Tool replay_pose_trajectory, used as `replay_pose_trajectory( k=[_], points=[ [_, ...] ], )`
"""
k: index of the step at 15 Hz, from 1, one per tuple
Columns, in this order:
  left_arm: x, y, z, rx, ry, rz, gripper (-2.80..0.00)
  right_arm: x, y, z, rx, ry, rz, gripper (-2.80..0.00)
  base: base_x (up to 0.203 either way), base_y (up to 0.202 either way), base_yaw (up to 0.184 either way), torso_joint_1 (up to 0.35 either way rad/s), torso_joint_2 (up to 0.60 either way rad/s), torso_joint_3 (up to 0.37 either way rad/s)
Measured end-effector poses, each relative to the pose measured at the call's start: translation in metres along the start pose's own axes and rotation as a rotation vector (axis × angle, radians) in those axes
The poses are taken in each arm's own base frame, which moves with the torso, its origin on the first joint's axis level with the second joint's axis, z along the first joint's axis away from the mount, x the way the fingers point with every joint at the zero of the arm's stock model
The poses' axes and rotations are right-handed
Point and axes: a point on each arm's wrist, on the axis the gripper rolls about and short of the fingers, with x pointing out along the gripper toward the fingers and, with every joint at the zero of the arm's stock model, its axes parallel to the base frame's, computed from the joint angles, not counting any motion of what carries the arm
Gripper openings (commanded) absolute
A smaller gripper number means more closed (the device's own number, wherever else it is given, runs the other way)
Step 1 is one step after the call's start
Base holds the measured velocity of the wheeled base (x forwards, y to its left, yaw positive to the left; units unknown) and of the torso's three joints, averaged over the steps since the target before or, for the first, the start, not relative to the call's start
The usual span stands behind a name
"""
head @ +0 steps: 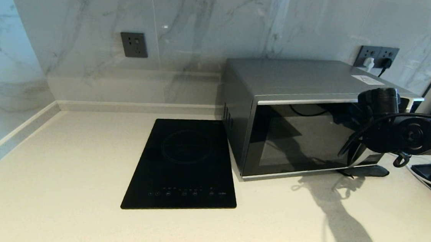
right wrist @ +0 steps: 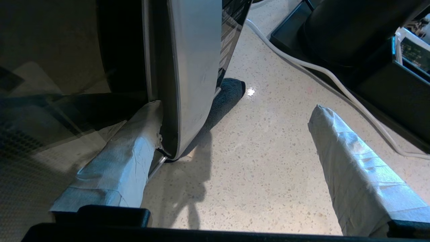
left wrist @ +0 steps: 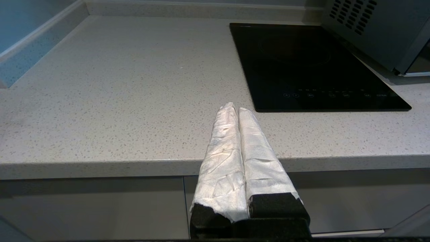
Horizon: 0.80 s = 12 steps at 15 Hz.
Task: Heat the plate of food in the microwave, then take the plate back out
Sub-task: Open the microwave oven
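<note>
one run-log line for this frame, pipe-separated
right gripper open, straddling microwave door handle | door shut | left gripper shut, parked at counter edge | plate not visible

Kitchen corner, non-task bits only
Pale speckled tabletop [head: 61,170] w/ flat black induction hob [head: 183,166] set in it, touch controls along its near edge. Marble wall [head: 208,16] behind: dark socket [head: 133,44] on left, double socket [head: 377,57] w/ two plugs in on right. White cable [right wrist: 336,84] trails across tabletop at right.
</note>
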Motion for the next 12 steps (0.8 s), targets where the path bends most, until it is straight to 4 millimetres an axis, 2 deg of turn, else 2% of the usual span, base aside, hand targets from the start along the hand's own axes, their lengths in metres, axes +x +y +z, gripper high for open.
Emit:
replay_pose_trajectory(
  k=[1, 2, 8, 12],
  points=[
    [0.0, 0.0, 0.0, 0.0, 0.0, 0.0, -2.8, 0.0027, 0.0013, -0.0005, -0.003, -0.006, -0.001, 0.0, 0.0, 0.0, 0.0, 0.0, 0.0, 0.0],
    [0.0, 0.0, 0.0, 0.0, 0.0, 0.0, -2.8, 0.0048, 0.0023, -0.001, -0.001, -0.01, -0.001, -2.8, 0.0, 0.0, 0.0, 0.0, 0.0, 0.0],
    [0.0, 0.0, 0.0, 0.0, 0.0, 0.0, -2.8, 0.0126, 0.004, -0.0054, -0.009, -0.013, -0.002, -2.8, 0.0, 0.0, 0.0, 0.0, 0.0, 0.0],
    [0.0, -0.0001, 0.0001, 0.0, -0.001, 0.002, -2.8, 0.011, 0.0051, -0.007, -0.014, -0.011, 0.003, -2.8, 0.0, 0.0, 0.0, 0.0, 0.0, 0.0]
  ],
)
